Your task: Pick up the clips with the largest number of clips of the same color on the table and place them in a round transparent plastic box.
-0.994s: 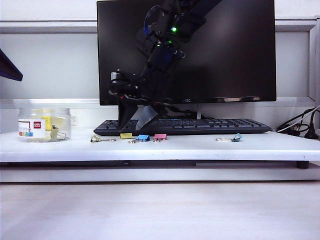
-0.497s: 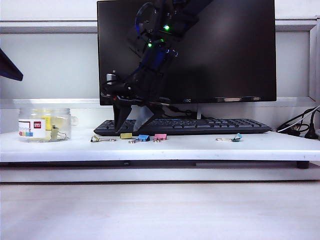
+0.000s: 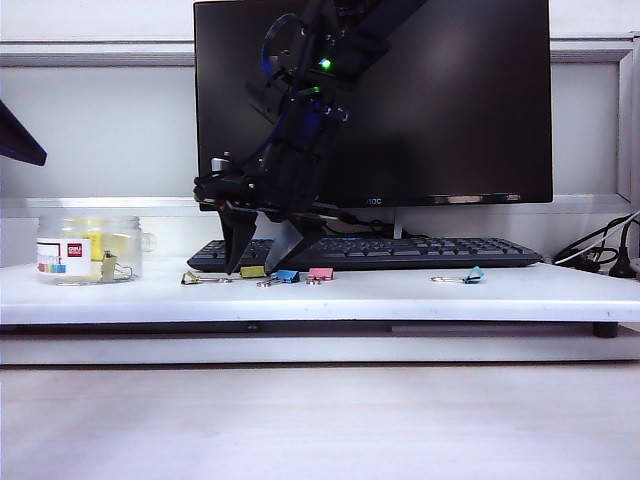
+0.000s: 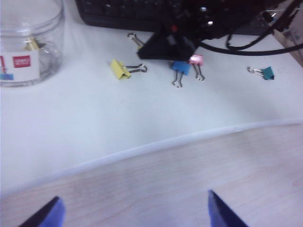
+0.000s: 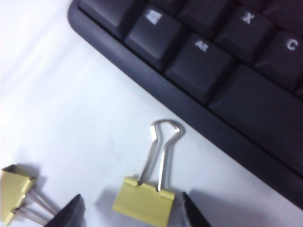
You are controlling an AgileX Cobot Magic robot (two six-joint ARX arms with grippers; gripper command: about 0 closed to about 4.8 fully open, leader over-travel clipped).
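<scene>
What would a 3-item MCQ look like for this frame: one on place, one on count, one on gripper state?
1. Where is the right gripper?
A. over the jar
B. low over the yellow clip by the keyboard
C. at the teal clip

2. How many yellow clips lie loose on the table?
A. two
B. four
C. none

3. How does the left gripper stand?
A. shut on a clip
B. open, empty
C. shut, empty

Key: B, its fingers flank that clip in the right wrist view; A, the second yellow clip lies nearer the round transparent plastic box; B, its tips are wide apart with nothing between.
</scene>
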